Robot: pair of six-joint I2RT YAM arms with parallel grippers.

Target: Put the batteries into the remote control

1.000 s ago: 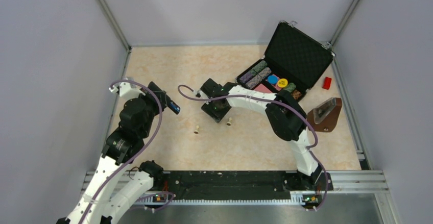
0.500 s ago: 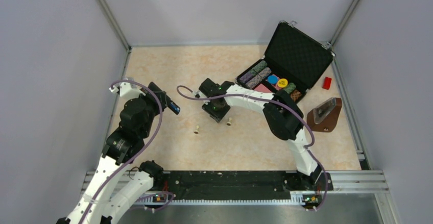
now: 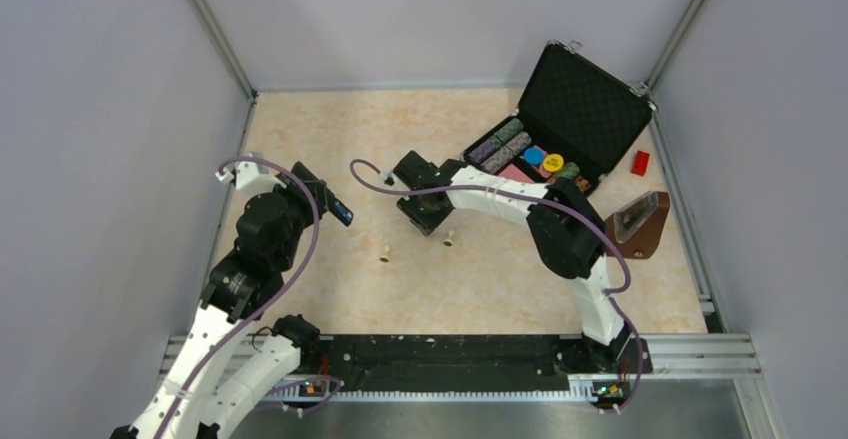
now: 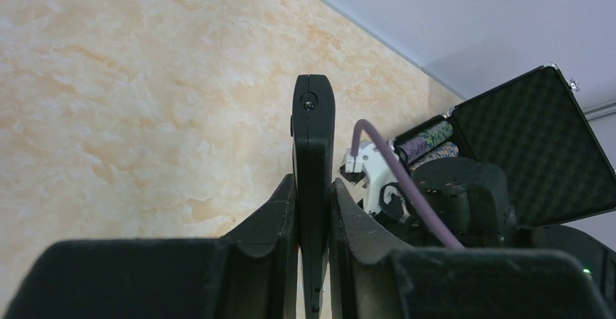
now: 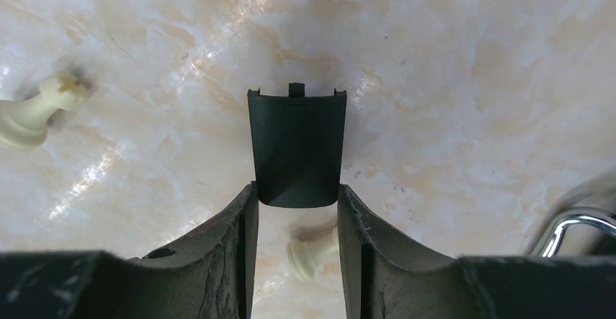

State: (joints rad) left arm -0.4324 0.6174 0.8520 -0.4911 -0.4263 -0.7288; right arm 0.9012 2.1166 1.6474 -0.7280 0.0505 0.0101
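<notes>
Remote control (image 4: 313,144) sat edge-on, clamped in my left gripper (image 4: 313,188) near the table's (image 3: 330,119) left edge. My right gripper (image 5: 296,192) pinched the back cover (image 5: 296,144) mid-table. No batteries visible. Best to lift straight, clear of the beige peg (image 5: 309,256).

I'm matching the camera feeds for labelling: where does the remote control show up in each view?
Top external: remote control left of centre, in the left gripper's jaws.
Left wrist: remote control dead centre, standing edge-on between the jaws.
Right wrist: not in it.
Shared landmark: the open chip case, right of it in both views that show it.
</notes>
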